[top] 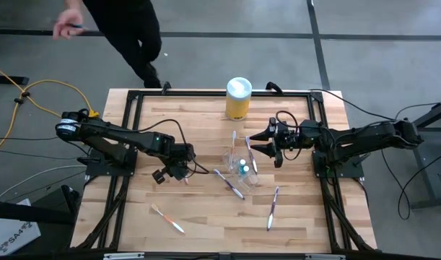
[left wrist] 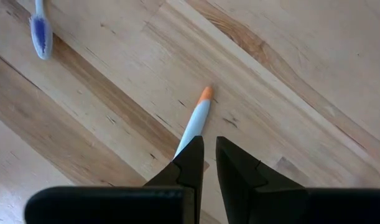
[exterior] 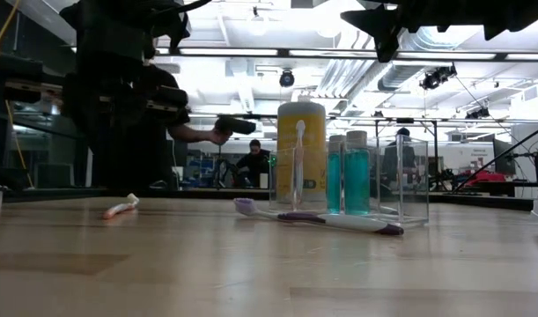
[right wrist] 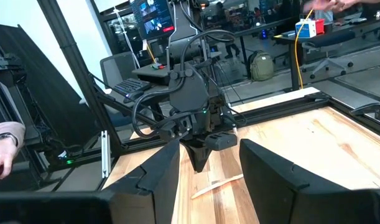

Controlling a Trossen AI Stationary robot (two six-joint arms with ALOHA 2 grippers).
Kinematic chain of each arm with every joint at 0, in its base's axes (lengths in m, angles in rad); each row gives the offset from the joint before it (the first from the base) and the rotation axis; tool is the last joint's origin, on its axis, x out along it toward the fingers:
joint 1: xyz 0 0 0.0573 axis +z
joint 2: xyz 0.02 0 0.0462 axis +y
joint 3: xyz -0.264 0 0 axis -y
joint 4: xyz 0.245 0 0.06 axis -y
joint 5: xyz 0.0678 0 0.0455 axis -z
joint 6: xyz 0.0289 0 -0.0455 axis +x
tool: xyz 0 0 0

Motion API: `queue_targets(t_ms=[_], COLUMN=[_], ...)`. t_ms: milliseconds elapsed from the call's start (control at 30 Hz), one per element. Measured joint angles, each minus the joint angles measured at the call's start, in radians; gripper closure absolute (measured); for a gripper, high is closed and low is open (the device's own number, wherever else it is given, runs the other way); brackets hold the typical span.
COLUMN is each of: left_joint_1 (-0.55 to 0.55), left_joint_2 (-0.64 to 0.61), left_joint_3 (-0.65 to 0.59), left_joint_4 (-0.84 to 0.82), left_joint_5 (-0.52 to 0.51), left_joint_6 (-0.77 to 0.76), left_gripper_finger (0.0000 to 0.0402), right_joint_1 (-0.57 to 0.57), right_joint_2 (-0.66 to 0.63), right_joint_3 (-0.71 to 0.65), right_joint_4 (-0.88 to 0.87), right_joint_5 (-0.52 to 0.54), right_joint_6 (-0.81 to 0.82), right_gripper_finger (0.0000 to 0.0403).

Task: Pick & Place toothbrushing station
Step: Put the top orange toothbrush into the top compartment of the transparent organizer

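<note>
The whole table (top: 206, 115) is laid out only in the high view; the clear cup (top: 238, 160) is seen near the middle, with two blue tubes (top: 243, 170) and a brush (top: 233, 144) inside it, and the yellow canister (top: 237, 99) stands well behind it at the far edge; a purple brush (top: 229, 182) lies just beside the cup on the near side, another (top: 272, 208) lies farther toward the near right, and an orange brush (top: 168, 219) lies well apart at the near left. The left gripper (top: 184, 175) is held over the boards left of the cup; the left wrist view alone shows its fingers (left wrist: 191, 163) nearly together, with only a thin gap, and an orange-tipped brush (left wrist: 196, 119) running under one fingertip; that brush is not pinched but merely lies below. The right gripper (top: 258, 143) is placed just right of the cup; its fingers (right wrist: 153, 174) are seen part open in the right wrist view, with nothing between them, and the left arm's gripper is seen beyond. In the low view the cup (exterior: 374, 180) is seen upright on the table with the tubes (exterior: 357, 176) standing in it, and the purple brush (exterior: 317, 218) lies flat in front; the right gripper is cut off at the top of that view and the left one is seen at the left, as dark shapes only. A person (top: 126, 32) is partly seen beyond the far edge, cut off by the frame; a cabled object in the hand is too small to make out.
</note>
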Motion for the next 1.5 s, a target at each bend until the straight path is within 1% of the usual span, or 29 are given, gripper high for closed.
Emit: queue_targets(t_ms=[333, 600, 833, 933, 1067, 1500], left_joint_1=[0.0, 0.0, 0.0, 0.003, 0.009, -0.032], left_joint_2=[0.0, 0.0, 0.025, 0.058, 0.088, 0.094], left_joint_3=[0.0, 0.0, 0.0, 0.0, 0.0, 0.0], left_joint_4=[-0.003, -0.004, -0.004, -0.003, 0.0, 0.005], left_joint_5=[0.003, 0.011, -0.017, -0.023, -0.098, -0.093], left_joint_6=[0.001, 0.064, 0.104, 0.089, 0.014, 0.022], left_gripper_finger=[0.0364, 0.0364, 0.0364, 0.0364, 0.0364, 0.0364], right_joint_1=[0.0, 0.0, 0.0, 0.0, 0.0, 0.0], right_joint_2=[0.0, 0.0, 0.0, 0.0, 0.0, 0.0], right_joint_3=[0.0, 0.0, 0.0, 0.0, 0.0, 0.0], right_joint_4=[0.0, 0.0, 0.0, 0.0, 0.0, -0.016], right_joint_5=[0.0, 0.0, 0.0, 0.0, 0.0, 0.0], right_joint_6=[0.0, 0.0, -0.002, -0.002, -0.002, -0.003], right_gripper_finger=[0.0243, 0.0243, 0.0243, 0.0243, 0.0243, 0.0243])
